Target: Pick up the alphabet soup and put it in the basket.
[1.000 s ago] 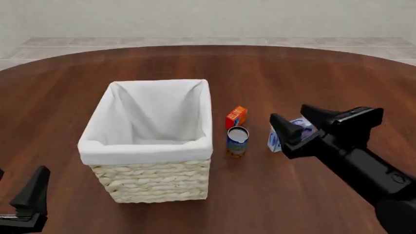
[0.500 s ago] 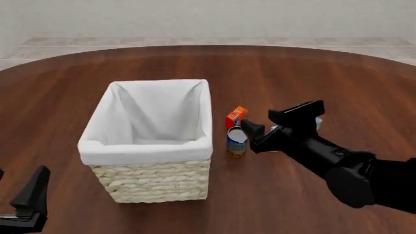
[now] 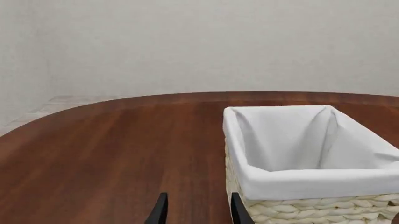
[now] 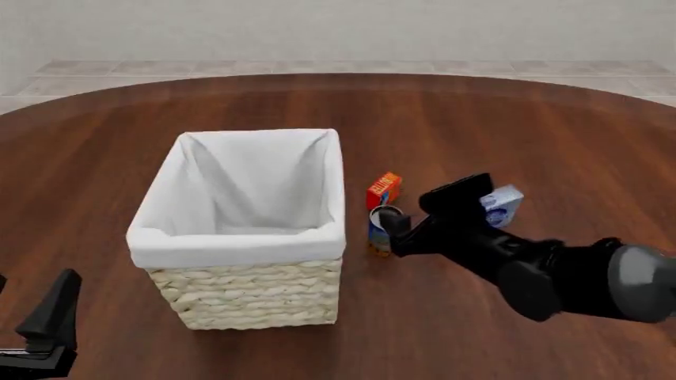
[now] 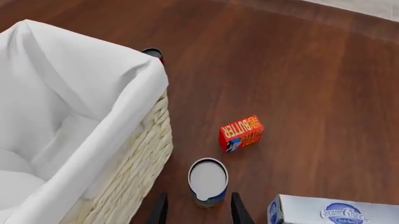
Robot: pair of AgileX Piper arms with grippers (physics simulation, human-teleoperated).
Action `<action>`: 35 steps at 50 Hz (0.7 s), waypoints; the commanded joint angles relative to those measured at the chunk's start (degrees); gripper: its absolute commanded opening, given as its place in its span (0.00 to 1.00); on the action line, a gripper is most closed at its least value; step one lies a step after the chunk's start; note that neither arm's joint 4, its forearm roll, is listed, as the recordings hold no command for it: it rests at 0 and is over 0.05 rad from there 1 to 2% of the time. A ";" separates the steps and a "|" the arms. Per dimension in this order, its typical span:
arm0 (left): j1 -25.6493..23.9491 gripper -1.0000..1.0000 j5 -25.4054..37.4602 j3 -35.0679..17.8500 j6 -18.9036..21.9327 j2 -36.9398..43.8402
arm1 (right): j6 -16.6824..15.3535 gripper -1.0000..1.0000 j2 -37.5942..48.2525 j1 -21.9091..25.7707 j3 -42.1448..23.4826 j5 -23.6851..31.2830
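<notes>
The alphabet soup [image 4: 376,234], a small blue can with a silver top, stands upright on the table just right of the basket [image 4: 237,237]. My right gripper [image 4: 410,210] hovers open right over the can and hides part of it. In the right wrist view the can [image 5: 208,181] sits just ahead of the two open fingertips [image 5: 160,211], centred on the gap. The wicker basket [image 5: 93,135] with its white liner is close beside it. My left gripper [image 3: 196,215] stays open near the table's front left, next to the basket [image 3: 299,184], holding nothing.
A small orange-red box [image 4: 384,190] lies just behind the can. A blue-and-white carton [image 4: 501,204] stands to its right, close to my right arm. A small dark round object [image 5: 151,52] peeks out behind the basket's far corner.
My right gripper has swung left and lower, from over the carton to right above the can. The carton now shows. The left arm has not moved.
</notes>
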 commanded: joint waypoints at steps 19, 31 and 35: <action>0.00 1.00 0.00 0.00 0.00 0.00 | -0.76 1.00 8.12 -2.16 -4.69 2.51; 0.00 1.00 0.00 0.00 0.00 0.00 | -0.92 1.00 10.04 -1.89 -7.20 3.67; 0.00 1.00 0.00 0.00 0.00 0.00 | -1.06 1.00 10.54 -1.65 -7.68 3.88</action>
